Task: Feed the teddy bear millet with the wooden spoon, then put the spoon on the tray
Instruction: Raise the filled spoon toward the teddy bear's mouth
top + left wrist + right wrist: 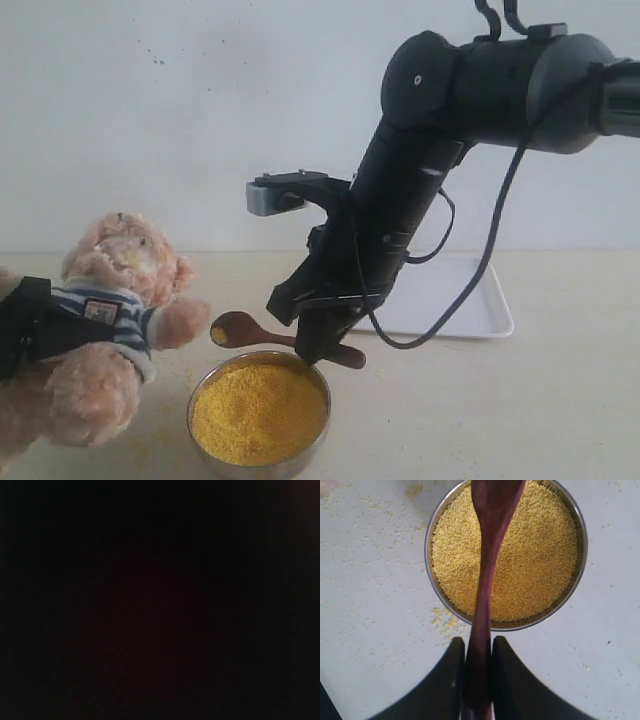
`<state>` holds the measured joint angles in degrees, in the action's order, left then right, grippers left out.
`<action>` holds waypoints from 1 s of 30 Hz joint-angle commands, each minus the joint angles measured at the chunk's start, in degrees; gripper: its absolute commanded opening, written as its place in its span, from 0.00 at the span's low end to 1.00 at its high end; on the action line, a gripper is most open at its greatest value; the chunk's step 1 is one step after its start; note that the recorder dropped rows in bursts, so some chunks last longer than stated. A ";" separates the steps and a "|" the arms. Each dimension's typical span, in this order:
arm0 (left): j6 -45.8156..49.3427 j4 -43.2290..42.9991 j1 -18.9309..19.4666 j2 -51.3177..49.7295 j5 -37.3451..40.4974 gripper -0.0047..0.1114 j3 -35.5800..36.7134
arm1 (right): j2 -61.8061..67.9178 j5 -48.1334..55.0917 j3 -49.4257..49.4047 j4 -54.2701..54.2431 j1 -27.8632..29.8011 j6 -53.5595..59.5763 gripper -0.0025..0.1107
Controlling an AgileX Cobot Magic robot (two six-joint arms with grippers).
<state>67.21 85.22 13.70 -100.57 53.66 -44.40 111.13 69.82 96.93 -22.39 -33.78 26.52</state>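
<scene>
A white wall (150, 120) backs the pale, grain-strewn bench (560, 400). Left of the steel bowl (195, 425) of millet (258, 408) leans the teddy bear (110, 300); beyond the bowl lies the tray (470, 305). Above the bowl the right gripper's (479, 645) jaws clamp the wooden spoon (235, 327); the left gripper's (22, 325), I cannot tell.

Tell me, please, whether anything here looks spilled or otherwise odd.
Yes. Loose millet is scattered over the table around the bowl, with a clump beside its rim. The snout of the bear looks dusted too. The left wrist view is entirely black.
</scene>
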 commanded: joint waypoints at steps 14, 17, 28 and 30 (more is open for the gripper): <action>-7.59 -12.26 -0.28 17.11 3.53 0.07 13.87 | -7.81 0.14 0.20 7.64 0.18 -1.35 0.02; -7.59 -12.26 -0.28 17.11 3.53 0.07 13.87 | -7.30 0.14 -2.95 3.85 4.13 1.01 0.02; -7.59 -12.65 -0.28 17.11 4.41 0.07 13.87 | -12.21 0.14 -15.64 -21.03 12.27 12.96 0.02; -7.59 -11.97 -0.28 17.11 4.45 0.07 13.87 | -15.08 0.14 -15.64 -28.78 11.99 15.93 0.02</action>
<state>59.15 71.72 13.60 -84.01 57.10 -30.65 97.69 69.74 81.42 -46.44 -21.82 40.30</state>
